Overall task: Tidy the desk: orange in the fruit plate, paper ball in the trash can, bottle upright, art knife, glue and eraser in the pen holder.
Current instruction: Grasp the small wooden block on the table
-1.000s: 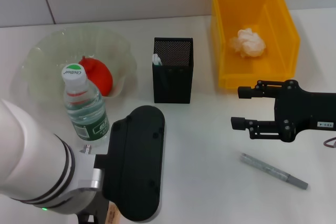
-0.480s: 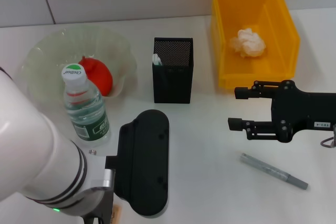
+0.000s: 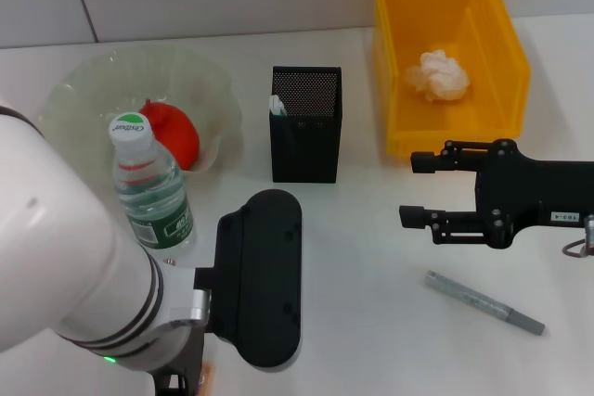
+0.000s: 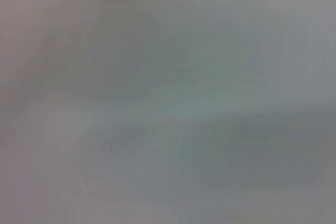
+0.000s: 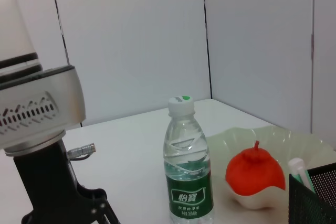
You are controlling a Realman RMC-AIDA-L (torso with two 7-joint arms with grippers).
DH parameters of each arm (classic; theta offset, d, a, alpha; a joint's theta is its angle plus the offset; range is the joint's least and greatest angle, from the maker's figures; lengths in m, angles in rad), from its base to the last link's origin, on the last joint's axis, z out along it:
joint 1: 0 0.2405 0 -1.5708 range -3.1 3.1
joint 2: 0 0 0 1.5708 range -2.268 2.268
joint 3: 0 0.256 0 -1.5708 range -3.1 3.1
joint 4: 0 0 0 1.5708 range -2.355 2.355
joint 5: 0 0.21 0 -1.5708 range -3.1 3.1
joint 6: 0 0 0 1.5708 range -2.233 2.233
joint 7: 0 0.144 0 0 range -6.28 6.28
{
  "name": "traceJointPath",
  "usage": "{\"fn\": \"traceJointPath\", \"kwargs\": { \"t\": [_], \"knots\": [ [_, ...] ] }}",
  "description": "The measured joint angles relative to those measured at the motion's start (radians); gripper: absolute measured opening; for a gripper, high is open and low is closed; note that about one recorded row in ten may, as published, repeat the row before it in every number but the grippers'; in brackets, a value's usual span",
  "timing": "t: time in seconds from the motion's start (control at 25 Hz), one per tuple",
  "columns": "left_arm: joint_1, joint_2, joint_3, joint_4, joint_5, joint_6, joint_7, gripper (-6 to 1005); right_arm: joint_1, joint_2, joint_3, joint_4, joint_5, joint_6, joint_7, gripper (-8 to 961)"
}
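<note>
Hovering right gripper [image 3: 406,188], jaws apart and empty, above counter [image 3: 371,322] beside grey art knife [image 3: 484,302] | left gripper low near upright bottle [image 3: 148,187], jaws unseen, cannot tell | risk: left arm's swing topples bottle.

Head view is showing bright, even overhead light, soft short shadows under the pen holder [image 3: 305,124] and bottle [image 3: 148,183]. Left wrist view is reading as a total grey blur. Right wrist view is staying sharp.
</note>
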Motion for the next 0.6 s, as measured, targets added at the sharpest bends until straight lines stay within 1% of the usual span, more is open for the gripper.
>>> {"fn": "traceJointPath", "kwargs": {
  "t": [0.12, 0.6],
  "knots": [
    [-0.013, 0.000, 0.000, -0.017, 0.000, -0.002, -0.001, 704, 0.001, 0.000, -0.001, 0.001, 0.000, 0.000, -0.001, 712],
    [-0.021, 0.000, 0.000, -0.016, -0.002, 0.025, -0.007, 688, 0.000, 0.000, 0.002, 0.002, -0.001, 0.000, -0.002, 712]
  ]
}}
